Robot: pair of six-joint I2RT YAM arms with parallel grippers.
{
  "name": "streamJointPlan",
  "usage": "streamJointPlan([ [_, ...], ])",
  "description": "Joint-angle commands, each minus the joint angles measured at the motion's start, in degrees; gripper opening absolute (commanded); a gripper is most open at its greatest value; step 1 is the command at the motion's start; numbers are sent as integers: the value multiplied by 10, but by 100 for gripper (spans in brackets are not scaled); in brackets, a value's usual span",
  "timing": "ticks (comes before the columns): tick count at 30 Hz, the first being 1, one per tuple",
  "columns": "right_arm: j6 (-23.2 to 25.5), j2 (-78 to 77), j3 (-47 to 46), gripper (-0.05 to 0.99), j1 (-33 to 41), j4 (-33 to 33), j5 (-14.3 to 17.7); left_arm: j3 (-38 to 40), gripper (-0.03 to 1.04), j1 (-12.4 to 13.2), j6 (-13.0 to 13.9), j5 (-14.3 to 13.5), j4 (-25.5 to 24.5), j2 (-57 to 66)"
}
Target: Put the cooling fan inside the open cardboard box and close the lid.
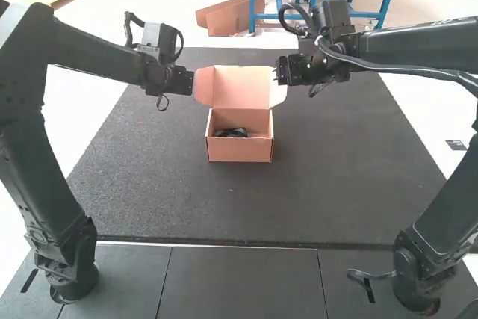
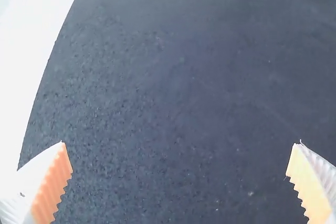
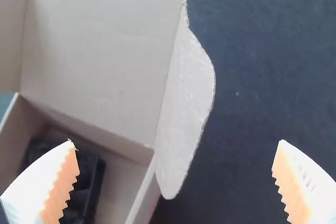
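Ribbed white fingers (image 2: pixel 50 182) with orange pads frame the left wrist view, spread wide with nothing between them but the dark speckled mat (image 2: pixel 184 77) beneath. Seen from the right wrist, that arm's own fingers (image 3: pixel 52 182) are spread a little less widely and also hold nothing; beyond them is the open cardboard box (image 3: pixel 139 166), with its raised lid (image 3: pixel 100 51) and a rounded side flap (image 3: pixel 189 119) in plain sight. From the high view, the box (image 1: pixel 239 146) sits upright at the middle of the mat (image 1: pixel 336 169), which covers most of the bench (image 1: pixel 239 282). Its lid (image 1: pixel 240 86) stands up from the far edge at twelve o'clock, with the inner face turned toward the camera. The cooling fan (image 1: pixel 233 133) is already inside, a black shape on the floor of the box toward its nine o'clock side; in the right wrist view the fan (image 3: pixel 92 182) shows as a dark mass deep in the box. The left gripper (image 1: pixel 187 82) hangs at about ten o'clock from the box, level with the lid and right against its left flap (image 1: pixel 203 87), though contact cannot be made out. The right gripper (image 1: pixel 282 71) hangs at about one o'clock, just beside the lid's upper right corner and above the right flap (image 1: pixel 278 98). Both arms rise from bases at seven and five o'clock and lean in toward the lid from opposite sides.
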Motion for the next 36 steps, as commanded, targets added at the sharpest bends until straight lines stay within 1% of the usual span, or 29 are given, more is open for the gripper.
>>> streamJointPlan([
  [1,20,-21,-3,84,-8,8,-10,35,97,-1,-15,-30,6,14],
  [3,22,-21,-10,84,-9,10,-12,48,97,-2,-18,-27,8,24],
  [4,24,-21,-11,84,-8,10,-16,52,97,-2,-20,-15,9,26],
  [6,40,-21,-15,84,-8,10,-30,61,97,-2,-21,22,6,28],
  [7,43,-21,-16,84,-9,10,-34,64,97,-2,-23,47,0,28],
  [9,47,-21,-17,84,-9,10,-40,68,97,-7,-41,86,-17,26],
  [11,52,-21,-17,84,-14,10,-43,70,97,-17,-50,118,-36,26],
  [12,53,-21,-17,84,-16,11,-47,71,97,-22,-58,127,-46,23],
  [14,63,-20,-18,84,-23,18,-56,68,97,-29,-62,142,-53,19],
  [16,68,-19,-22,84,-31,29,-62,68,97,-31,-66,168,-57,15],
  [17,72,-18,-24,84,-35,35,-68,68,97,-33,-71,174,-58,14],
  [19,78,-16,-30,84,-43,47,-71,68,97,-37,-72,187,-57,13],
  [22,79,-11,-39,84,-53,63,-75,68,97,-40,-73,189,-52,13],
  [27,83,-2,-42,84,-58,71,-83,67,97,-41,-74,189,-51,13],
  [28,85,1,-43,79,-59,73,-88,66,97,-40,-74,189,-51,13],
  [30,87,6,-45,75,-59,84,-98,65,97,-41,-74,189,-50,13],
  [34,96,22,-43,66,-55,114,-104,64,97,-41,-75,189,-52,13],
  [36,99,35,-39,66,-54,121,-104,63,97,-41,-74,189,-53,13],
])
